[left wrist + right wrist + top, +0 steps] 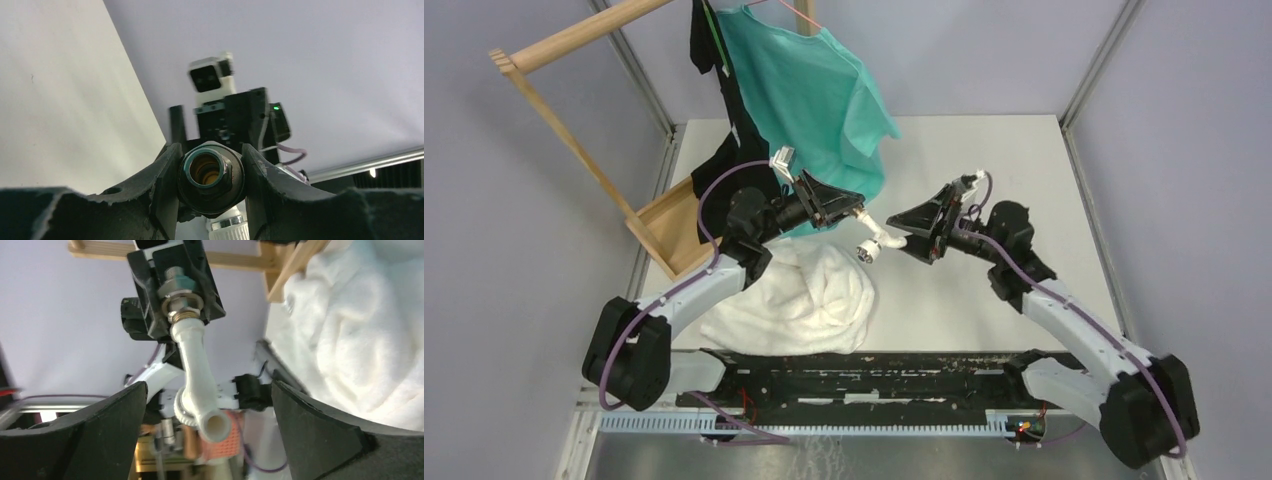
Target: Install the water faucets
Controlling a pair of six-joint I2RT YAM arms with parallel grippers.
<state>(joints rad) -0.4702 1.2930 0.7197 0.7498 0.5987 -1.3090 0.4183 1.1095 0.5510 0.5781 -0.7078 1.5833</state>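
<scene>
Where both arms meet above the desk (984, 160), we log: silver fitting (211, 172) clenched in the left hand (849, 210); white spout (197, 370) joined to it, long axis pointing straight at the right hand (906, 236), whose spread fingers (320, 430) flank the spout's free end, untouching.
</scene>
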